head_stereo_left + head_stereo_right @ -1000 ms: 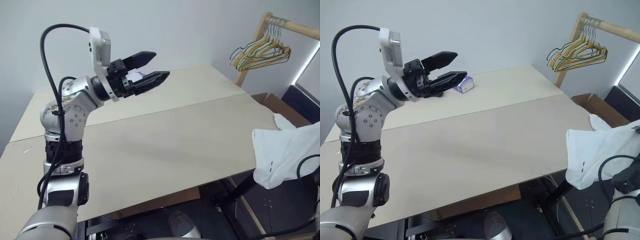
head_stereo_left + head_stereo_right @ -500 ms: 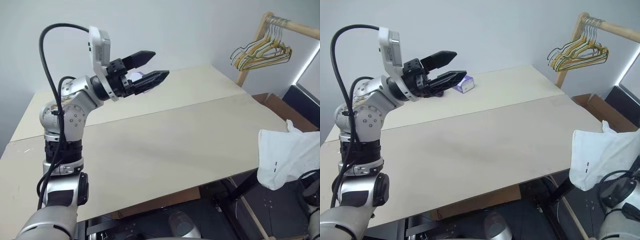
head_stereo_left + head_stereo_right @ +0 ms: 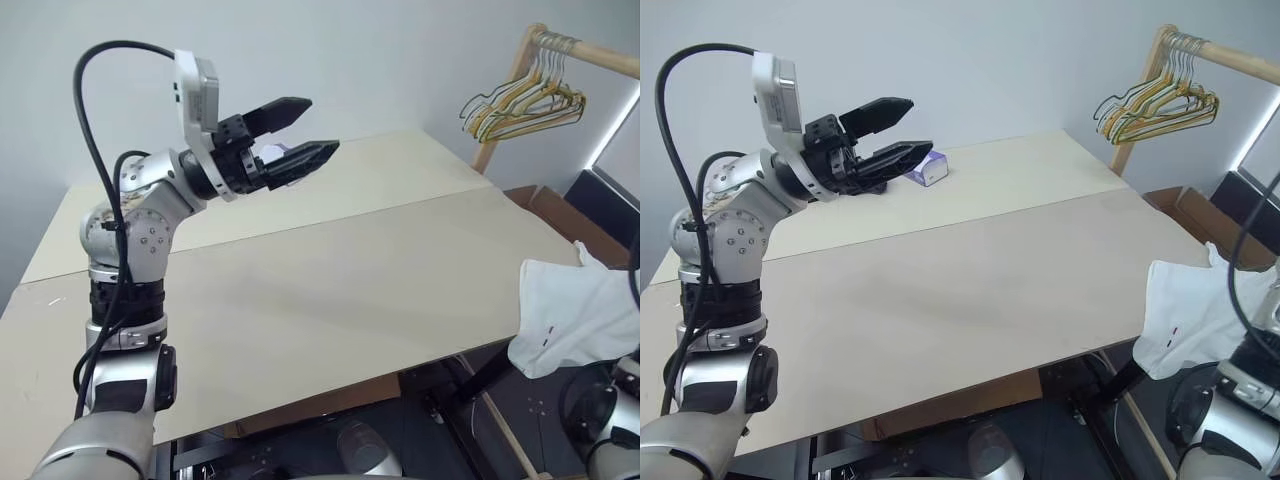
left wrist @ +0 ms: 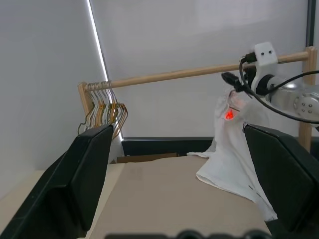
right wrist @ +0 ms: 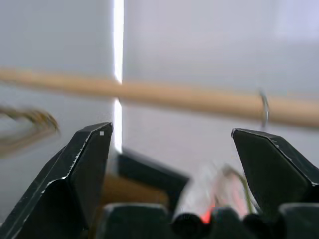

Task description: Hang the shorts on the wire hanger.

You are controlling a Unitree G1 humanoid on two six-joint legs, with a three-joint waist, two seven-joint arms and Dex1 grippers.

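The left tool [image 3: 297,130] was raised over the far left of the pale surface [image 3: 330,290], its two black fingers wide apart and holding nothing. The right tool [image 5: 169,164] also stood wide open, facing a wooden rail [image 5: 199,99]. The white shorts [image 3: 575,315] hung past the surface's near right edge. Bunched hangers [image 3: 525,105] hung at the far right.

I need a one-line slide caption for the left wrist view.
White shorts hang from a wooden rail; bunched hangers at its far end.
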